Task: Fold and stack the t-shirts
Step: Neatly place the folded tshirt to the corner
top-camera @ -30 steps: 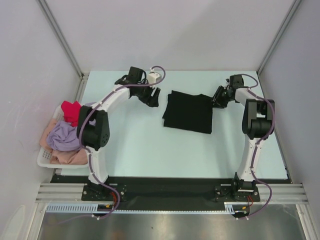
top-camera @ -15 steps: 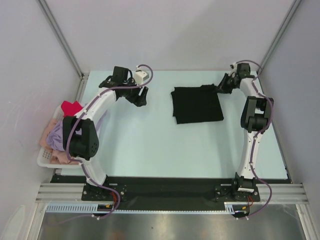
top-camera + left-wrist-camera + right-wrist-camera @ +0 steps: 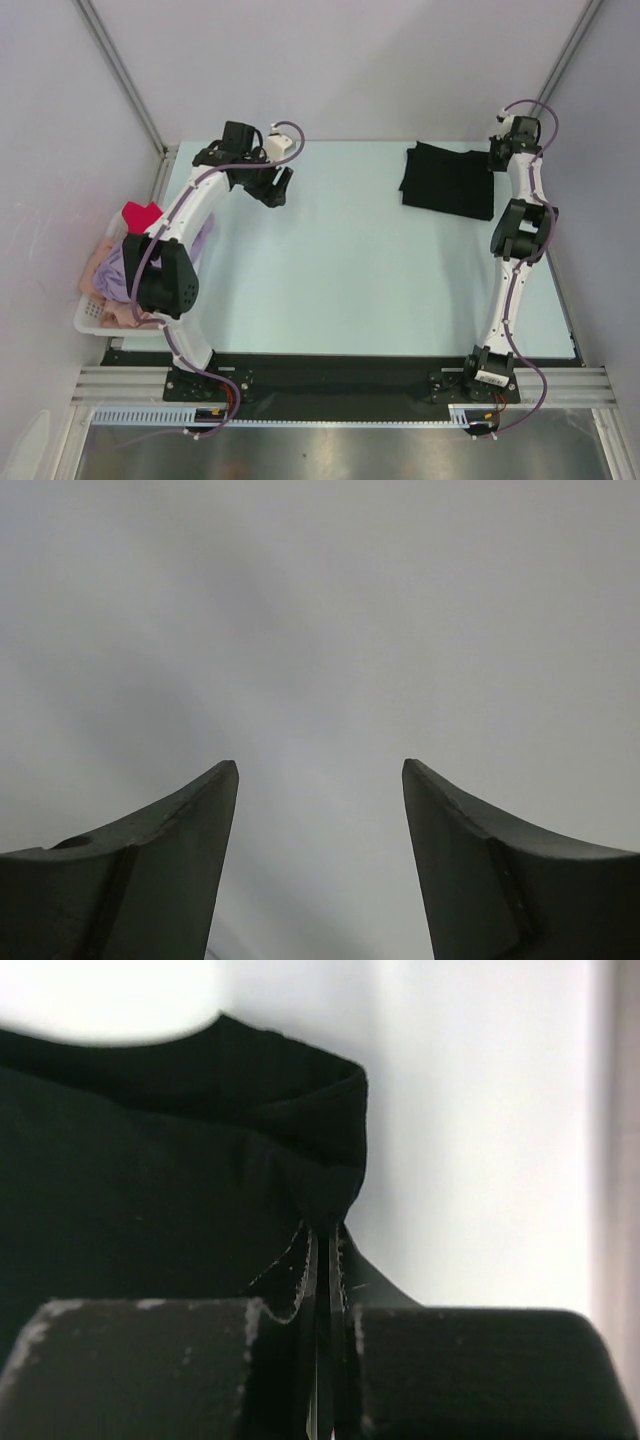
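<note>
Pale green tabletop between grey walls fills the overhead view. A folded black t-shirt [image 3: 448, 182] lies flat at about 1 o'clock, near the far right corner. The right gripper [image 3: 494, 158] sits at the shirt's far right edge, its arm stretched almost straight away from its base. The left gripper [image 3: 275, 186] hangs over bare table at 11 o'clock, its arm arched high with the elbow near the white basket [image 3: 88, 318] at 9 o'clock. That basket holds a red t-shirt [image 3: 140, 215], a lavender t-shirt [image 3: 115, 268] and a pale pink t-shirt [image 3: 125, 316].

Blank grey surface is all the left wrist view shows beyond its fingers [image 3: 170, 860], which are spread with nothing between them.

Against a bright white background, the right wrist view shows the fingers pressed together, pinching a bunched fold of the black cloth.

The step seems to be parking the folded shirt as the stack's base. Next, the right gripper should let go cleanly, and the left should reach into the basket.
</note>
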`<state>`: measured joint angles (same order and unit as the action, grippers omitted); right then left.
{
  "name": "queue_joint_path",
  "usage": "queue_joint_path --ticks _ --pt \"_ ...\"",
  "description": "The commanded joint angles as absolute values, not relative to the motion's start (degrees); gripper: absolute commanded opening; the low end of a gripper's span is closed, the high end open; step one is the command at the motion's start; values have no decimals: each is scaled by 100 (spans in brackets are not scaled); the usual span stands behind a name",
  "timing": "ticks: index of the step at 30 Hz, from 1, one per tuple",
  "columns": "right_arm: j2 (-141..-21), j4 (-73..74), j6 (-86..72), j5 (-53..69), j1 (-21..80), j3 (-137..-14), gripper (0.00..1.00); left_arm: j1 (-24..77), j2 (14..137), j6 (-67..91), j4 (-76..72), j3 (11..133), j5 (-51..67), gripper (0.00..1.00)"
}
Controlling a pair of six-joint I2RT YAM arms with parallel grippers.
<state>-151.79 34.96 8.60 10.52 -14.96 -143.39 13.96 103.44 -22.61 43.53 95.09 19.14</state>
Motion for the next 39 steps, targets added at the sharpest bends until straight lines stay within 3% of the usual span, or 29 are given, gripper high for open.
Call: queue_joint_path --ticks 1,13,18,21,22,23,27,28,30,31,39 --pt "-15249 2462 2142 9 -1512 -14721 0 1362 10494 -2391 4763 9860 1644 72" --pt "-15820 660 3524 -799 -1652 -14924 0 1362 10942 -2373 5194 10538 1046 72" --pt "-15864 440 3559 -589 -1793 -14898 1 1389 11100 -2364 5256 10678 967 72" --pt "-15838 361 3542 -667 -1793 -14871 28 1476 11171 -2399 5282 10767 923 72" --pt "-15812 308 3490 -738 -1793 -14880 50 1477 11171 -2408 5282 10758 958 73" --pt "-15794 273 3428 -851 -1793 -14880 58 1485 11171 -2417 5291 10758 1010 72" --pt "-15295 246 3182 -1493 -1767 -14784 68 1485 11092 -2443 5291 10714 1020 72" --pt "-15145 290 2990 -1538 -1740 -14714 78 1477 11048 -2469 5291 10670 1020 72" --pt "-14620 360 2770 -1591 -1697 -14338 79 1477 10881 -2496 5256 10617 1046 73" --pt "-14434 395 2586 -1591 -1679 -14204 98 1477 10829 -2513 5221 10513 1046 73" --pt "-12842 2064 1003 -625 -1372 -12685 100 1257 9670 -2523 4782 9414 1414 73"
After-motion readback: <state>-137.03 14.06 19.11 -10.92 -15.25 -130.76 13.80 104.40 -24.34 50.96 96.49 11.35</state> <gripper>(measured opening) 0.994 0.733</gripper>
